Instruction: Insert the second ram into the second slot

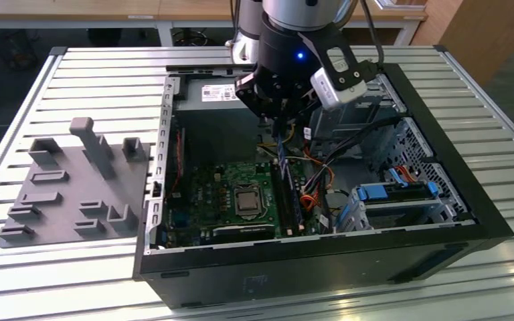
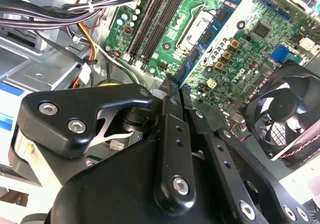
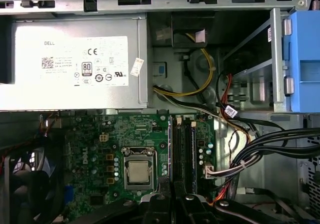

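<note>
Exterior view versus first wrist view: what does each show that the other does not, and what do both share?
The exterior view adds the grey fixture tray on the slatted table and the arm above the computer case. The first wrist view adds the black fan and yellow cables. Both show the power supply, the motherboard and the second ram held in the jaws.

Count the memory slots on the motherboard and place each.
2. One memory slot runs beside the CPU socket; the other memory slot lies alongside, nearer the cables. The gripper, holding the second ram, hides their near ends. Others may be hidden.
</note>
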